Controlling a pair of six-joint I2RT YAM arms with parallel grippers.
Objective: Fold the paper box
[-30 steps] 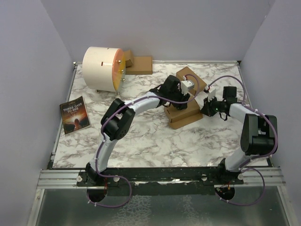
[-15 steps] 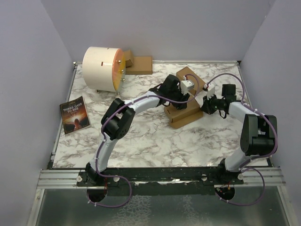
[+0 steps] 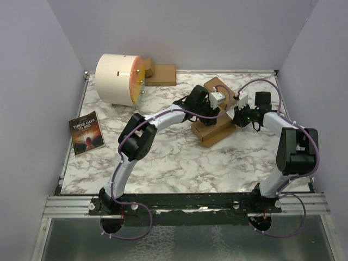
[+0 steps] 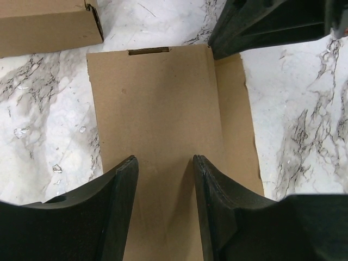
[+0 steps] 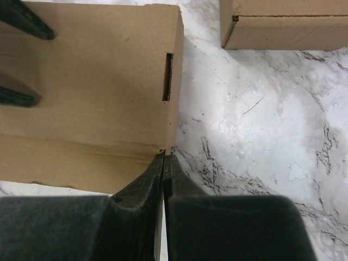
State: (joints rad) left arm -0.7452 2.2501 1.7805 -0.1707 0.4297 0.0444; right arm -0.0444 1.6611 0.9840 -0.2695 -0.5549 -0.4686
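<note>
The paper box (image 3: pixel 215 132) lies as a small oblong brown carton right of the table's middle. In the left wrist view its top face (image 4: pixel 157 109) has a slot near the far edge. My left gripper (image 4: pixel 163 159) (image 3: pixel 213 111) stands open over that face, nothing between its fingers. My right gripper (image 5: pixel 164 157) (image 3: pixel 235 118) is shut, its tips touching the lower corner of the box's (image 5: pixel 87 81) slotted end. The right fingers (image 4: pixel 272 24) show at the box's far right corner in the left wrist view.
A twin brown carton (image 3: pixel 220 89) (image 4: pixel 43 24) (image 5: pixel 283 27) lies just behind the box. A white drum with an orange face (image 3: pixel 118 79) and small cardboard pieces (image 3: pixel 160 73) are at the back left. A book (image 3: pixel 86 132) lies at the left edge.
My right gripper has moved left and away from the bases, up against the box's end. The box has turned slightly. The left gripper stays over it.
</note>
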